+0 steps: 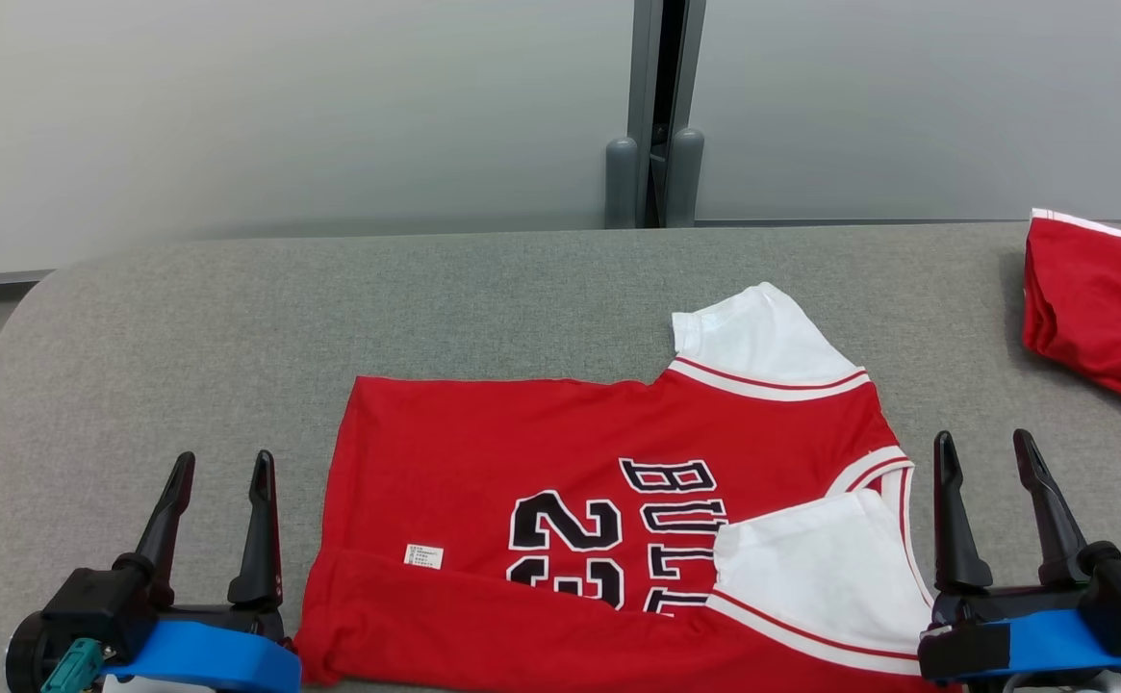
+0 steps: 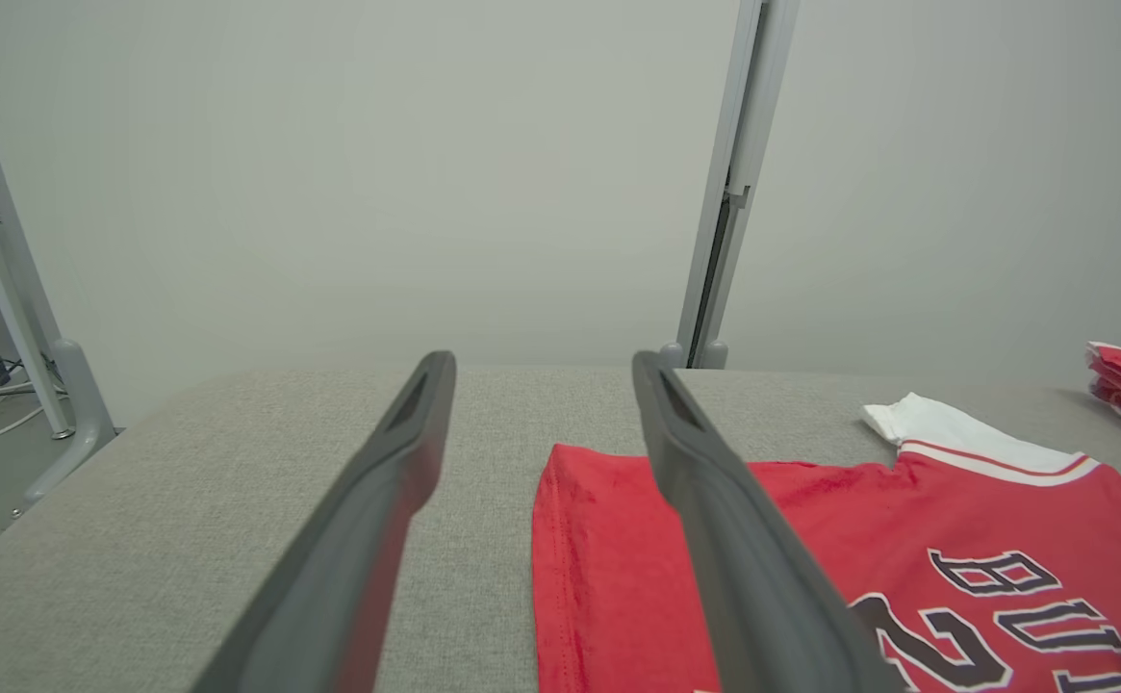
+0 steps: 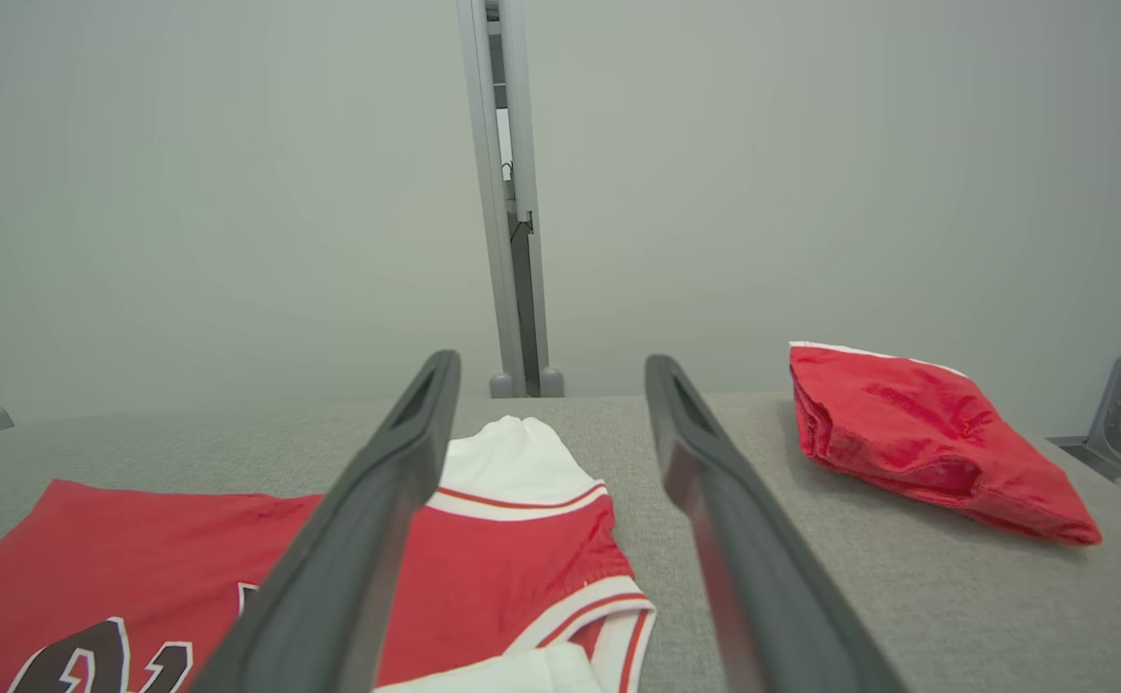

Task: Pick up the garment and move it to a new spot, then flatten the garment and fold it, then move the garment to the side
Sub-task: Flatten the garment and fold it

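The garment (image 1: pixel 560 452) is a red jersey with white sleeves and black lettering, lying spread on the grey table (image 1: pixel 233 327), its near sleeve folded in over the chest and its near edge turned over. It also appears as the garment (image 2: pixel 810 539) and the garment (image 3: pixel 493 539) in the wrist views. My left gripper (image 1: pixel 220 468) hovers open just left of the jersey's hem, holding nothing. My right gripper (image 1: pixel 988 449) stands open just right of the collar end, also with nothing in it.
A folded red garment (image 1: pixel 1099 298) lies at the table's far right edge, seen too as the folded red cloth (image 3: pixel 926 433). A grey post (image 1: pixel 654 115) stands behind the table against a pale wall. Bare table surface stretches to the left and behind the jersey.
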You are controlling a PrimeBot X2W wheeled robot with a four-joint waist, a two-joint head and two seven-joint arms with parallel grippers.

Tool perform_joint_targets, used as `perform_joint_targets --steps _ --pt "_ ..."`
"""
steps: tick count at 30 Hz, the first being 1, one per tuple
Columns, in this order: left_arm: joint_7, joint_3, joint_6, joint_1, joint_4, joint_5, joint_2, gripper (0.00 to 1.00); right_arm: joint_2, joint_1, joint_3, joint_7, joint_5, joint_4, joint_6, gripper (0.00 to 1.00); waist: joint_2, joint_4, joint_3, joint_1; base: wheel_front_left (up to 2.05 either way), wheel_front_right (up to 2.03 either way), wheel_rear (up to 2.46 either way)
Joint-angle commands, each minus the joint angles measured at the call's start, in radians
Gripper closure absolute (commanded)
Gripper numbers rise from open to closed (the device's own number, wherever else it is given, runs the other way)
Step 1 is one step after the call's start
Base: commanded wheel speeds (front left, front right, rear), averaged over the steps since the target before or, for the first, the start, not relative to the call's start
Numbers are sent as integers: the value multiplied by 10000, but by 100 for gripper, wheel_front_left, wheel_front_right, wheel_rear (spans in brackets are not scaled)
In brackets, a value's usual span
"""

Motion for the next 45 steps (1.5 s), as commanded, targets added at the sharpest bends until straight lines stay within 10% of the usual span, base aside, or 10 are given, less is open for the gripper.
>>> perform_joint_targets --steps 1,13,23,45 --pt "-45 65 -37 69 38 76 6 0 35 -41 -7 -45 -43 23 -4 0 0 -2 -4 1 0 0 0" --pt "160 7 -938 -1890 1057 422 231 0 -441 -1544 416 337 -469 400 -4 0 0 36 504 1 0 0 0" --pt "2418 -519 -2064 -5686 3450 -467 668 0 -1049 -5031 1015 1765 -455 1304 -4 0 0 -211 1878 1 0 0 0" --pt "6323 -3707 -2201 -7608 5445 -3761 1663 0 -1285 -6875 1386 1250 -247 3716 -4 0 0 -587 3166 1 0 0 0"
